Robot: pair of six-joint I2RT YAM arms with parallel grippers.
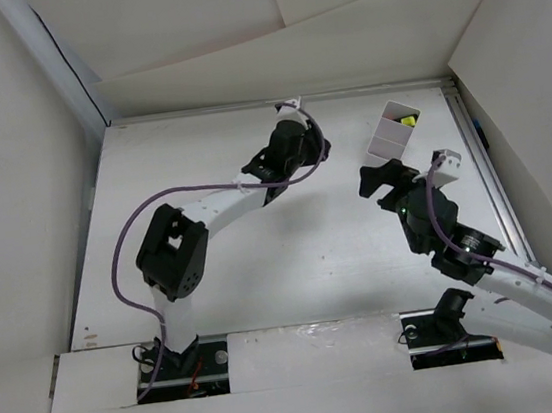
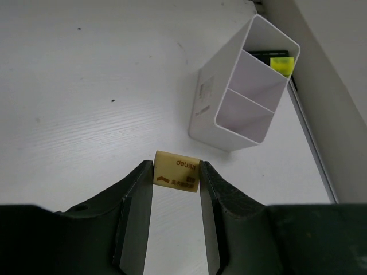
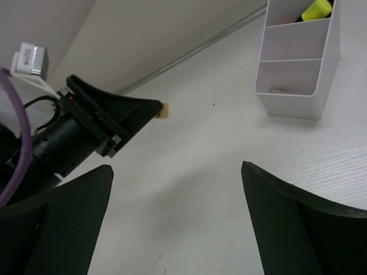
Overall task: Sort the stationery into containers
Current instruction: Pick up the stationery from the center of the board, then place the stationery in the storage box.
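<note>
Pale boards (image 1: 13, 198) wall the white table (image 1: 265, 278) on its left, far and right sides, and the middle of the surface lies open. A rail (image 1: 481, 166) runs along the right edge, just beside the three-compartment tray (image 2: 207, 106) at the far right. Left of the tray, the left gripper (image 2: 175, 179) pinches a tan eraser (image 2: 177, 169), with a strip of bare table between eraser and tray wall. The right gripper (image 3: 176, 169), on the tray's near side, is spread wide and holds nothing. A yellow-capped highlighter (image 2: 282, 65) sits in the tray's farthest compartment.
</note>
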